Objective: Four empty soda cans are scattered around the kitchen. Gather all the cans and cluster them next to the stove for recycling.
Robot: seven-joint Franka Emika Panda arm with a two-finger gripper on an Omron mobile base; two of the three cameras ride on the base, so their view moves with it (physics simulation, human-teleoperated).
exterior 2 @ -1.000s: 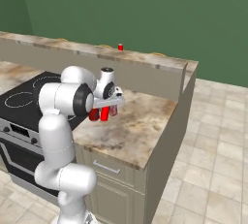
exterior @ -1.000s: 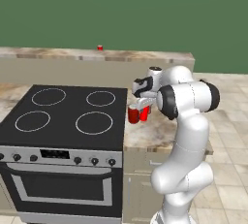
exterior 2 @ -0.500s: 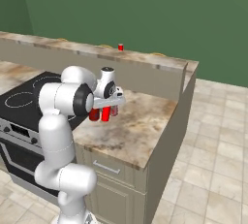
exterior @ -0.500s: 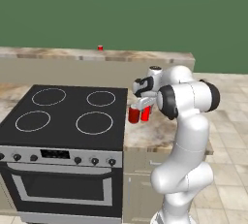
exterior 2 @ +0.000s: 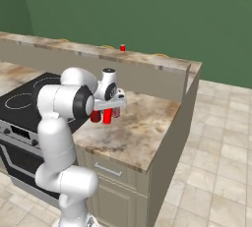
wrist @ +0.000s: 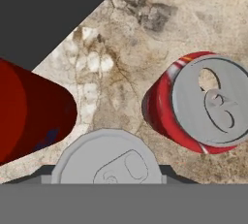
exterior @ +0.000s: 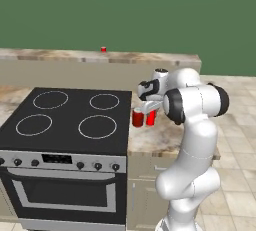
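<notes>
My hand [exterior: 149, 111] over the cans beside the stove [exterior: 70, 117]

It grips nothing; three soda cans [wrist: 201, 103] stand on the tabletop [exterior 2: 142, 127] just right of the cooktop, another [exterior: 103, 49] on the far ledge.

We see the soda cans [wrist: 193, 104] as glossy red-painted metal with dull, matt grey lids, standing on a counter [wrist: 193, 14] of tan marbled stone that looks polished yet mottled. At the left of the frame the stove [exterior: 70, 117] has a smooth, flat black top with thin white rings, above a brushed steel front panel [exterior: 60, 161] set with black knobs.
</notes>
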